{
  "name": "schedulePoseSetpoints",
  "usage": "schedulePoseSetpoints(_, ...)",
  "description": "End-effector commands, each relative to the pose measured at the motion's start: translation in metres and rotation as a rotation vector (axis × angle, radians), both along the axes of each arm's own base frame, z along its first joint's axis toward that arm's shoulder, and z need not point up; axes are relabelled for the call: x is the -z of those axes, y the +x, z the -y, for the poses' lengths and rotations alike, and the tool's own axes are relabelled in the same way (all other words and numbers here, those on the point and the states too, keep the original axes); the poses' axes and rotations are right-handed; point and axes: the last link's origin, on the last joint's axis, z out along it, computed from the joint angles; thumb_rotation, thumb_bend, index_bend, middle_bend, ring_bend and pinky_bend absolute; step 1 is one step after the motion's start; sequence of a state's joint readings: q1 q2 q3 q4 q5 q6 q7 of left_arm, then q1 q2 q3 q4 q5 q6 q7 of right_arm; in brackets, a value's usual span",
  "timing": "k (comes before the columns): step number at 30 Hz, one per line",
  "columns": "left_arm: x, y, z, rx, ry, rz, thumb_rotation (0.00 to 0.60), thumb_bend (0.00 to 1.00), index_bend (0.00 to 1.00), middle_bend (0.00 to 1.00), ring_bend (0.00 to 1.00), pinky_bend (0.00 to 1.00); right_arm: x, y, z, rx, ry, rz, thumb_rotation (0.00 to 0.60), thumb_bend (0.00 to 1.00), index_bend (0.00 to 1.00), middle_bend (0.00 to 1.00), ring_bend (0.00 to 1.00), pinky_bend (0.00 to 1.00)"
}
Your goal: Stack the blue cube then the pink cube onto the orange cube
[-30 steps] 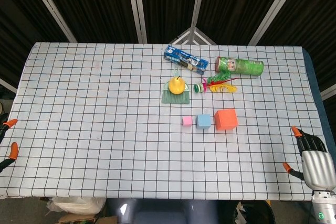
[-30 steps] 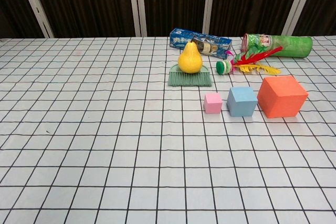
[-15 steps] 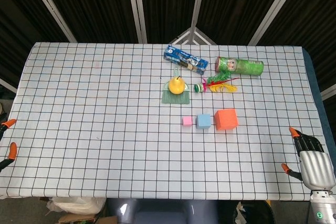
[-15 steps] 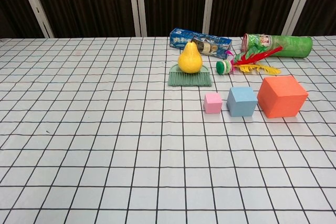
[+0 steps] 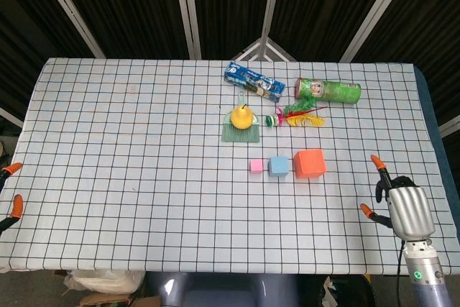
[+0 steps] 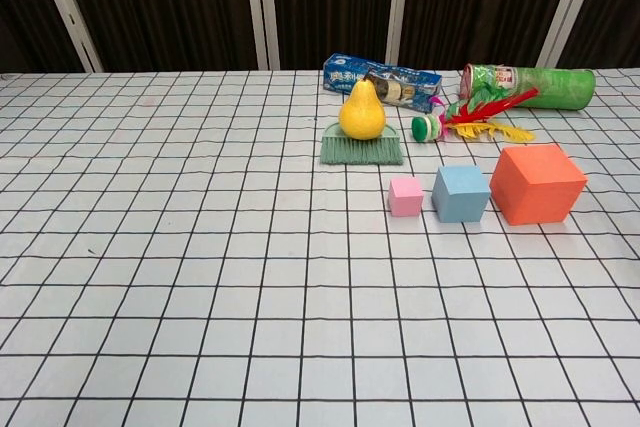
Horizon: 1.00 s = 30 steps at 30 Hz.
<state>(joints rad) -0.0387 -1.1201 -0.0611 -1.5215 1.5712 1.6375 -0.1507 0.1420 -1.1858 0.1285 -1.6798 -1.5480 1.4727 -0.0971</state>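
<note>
Matte orange cube (image 6: 537,183), blue cube (image 6: 460,193), pink cube (image 6: 405,196)

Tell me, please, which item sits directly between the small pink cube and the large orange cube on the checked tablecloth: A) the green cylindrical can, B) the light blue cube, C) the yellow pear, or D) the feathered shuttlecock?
B: the light blue cube stands in the row on the cloth with the small pink cube on one side and the large orange cube on the other, all three unstacked.
</note>
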Motion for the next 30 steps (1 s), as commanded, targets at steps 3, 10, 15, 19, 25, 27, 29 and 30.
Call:
schedulePoseSetpoints(3, 0.001, 0.0, -0.001, -0.004, 0.001, -0.003, 0.6, 0.58, 0.18, 0.06, 0.0, 0.0, 0.025, 0.047, 0.03, 0.056, 0.258, -0.042, 0.6, 0.22, 0.15, 0.97, 0.9, 0.68)
schedulePoseSetpoints(10, 0.0, -0.001, -0.001, -0.005, 0.002, 0.001, 0.6, 0.58, 0.18, 0.06, 0.0, 0.0, 0.049, 0.074, 0.039, 0.098, 0.386, -0.052, 0.6, 0.22, 0.16, 1.0, 0.99, 0.82)
schedulePoseSetpoints(15, 0.0, -0.001, -0.002, -0.005, 0.0, 0.001, 0.6, 0.58, 0.18, 0.06, 0.0, 0.0, 0.064, 0.091, 0.047, 0.124, 0.39, -0.029, 0.6, 0.22, 0.2, 1.0, 1.0, 0.86)
schedulePoseSetpoints(19, -0.002, -0.001, -0.001, -0.004, 0.002, 0.005, 0.6, 0.58, 0.18, 0.06, 0.0, 0.0, 0.069, 0.107, 0.058, 0.138, 0.357, -0.016, 0.6, 0.22, 0.21, 1.0, 1.0, 0.87)
schedulePoseSetpoints(25, -0.004, -0.003, -0.002, -0.006, 0.005, 0.013, 0.6, 0.58, 0.18, 0.06, 0.0, 0.0, 0.081, 0.132, 0.071, 0.183, 0.329, -0.008, 0.6, 0.22, 0.21, 1.0, 1.0, 0.89)
schedulePoseSetpoints(27, -0.004, -0.003, -0.002, -0.008, 0.001, 0.013, 0.6, 0.58, 0.18, 0.06, 0.0, 0.0, 0.086, 0.138, 0.073, 0.194, 0.326, -0.006, 0.6, 0.22, 0.22, 1.0, 1.0, 0.9)
schedulePoseSetpoints(29, -0.004, -0.003, -0.002, -0.011, -0.001, 0.012, 0.6, 0.58, 0.18, 0.06, 0.0, 0.0, 0.093, 0.144, 0.077, 0.212, 0.325, 0.005, 0.6, 0.22, 0.22, 1.0, 1.0, 0.9)
schedulePoseSetpoints(30, -0.004, -0.003, -0.002, -0.011, -0.002, 0.013, 0.6, 0.58, 0.18, 0.06, 0.0, 0.0, 0.096, 0.146, 0.078, 0.22, 0.326, 0.011, 0.6, 0.22, 0.22, 1.0, 1.0, 0.9)
